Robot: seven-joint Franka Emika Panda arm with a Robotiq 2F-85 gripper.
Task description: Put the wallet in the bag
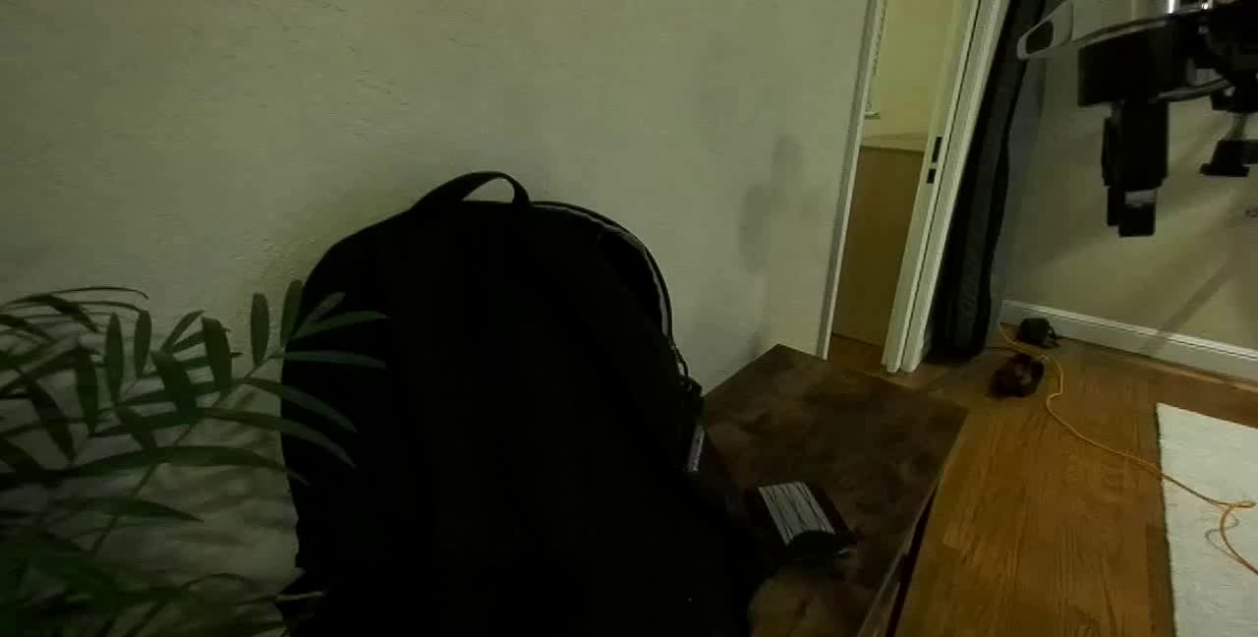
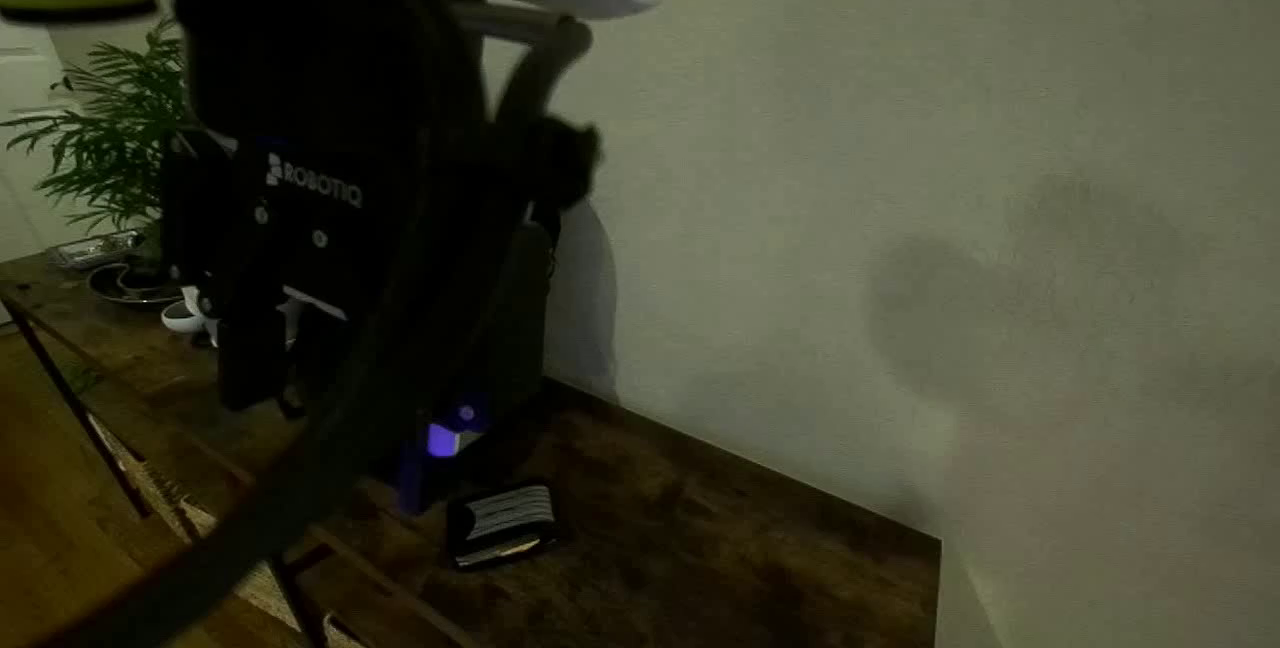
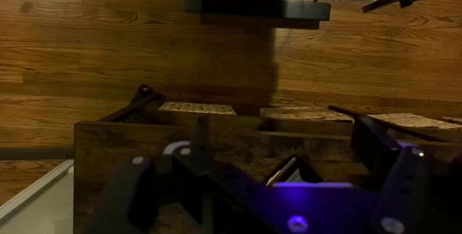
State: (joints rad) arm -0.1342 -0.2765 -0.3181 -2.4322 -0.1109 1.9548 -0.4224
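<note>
The wallet [image 1: 798,512] is dark with a pale striped patch and lies on the brown wooden table. It also shows on the table in an exterior view [image 2: 508,518]. In the wrist view, the wallet [image 3: 309,172] is partly hidden behind the gripper's base. The bag [image 1: 511,401] is a black backpack standing upright against the wall, beside the wallet. The arm mostly hides the bag [image 2: 525,303] in an exterior view. My gripper [image 3: 287,140] is open, with its fingers wide apart and nothing between them. It hangs in the air above table height, apart from the wallet.
The wooden table [image 1: 835,411] runs along the wall. A leafy plant [image 1: 177,401] stands beside the bag. White items [image 2: 185,313] and a dark dish [image 2: 130,283] sit farther along the table. Woven baskets [image 3: 306,113] show below the table's front edge.
</note>
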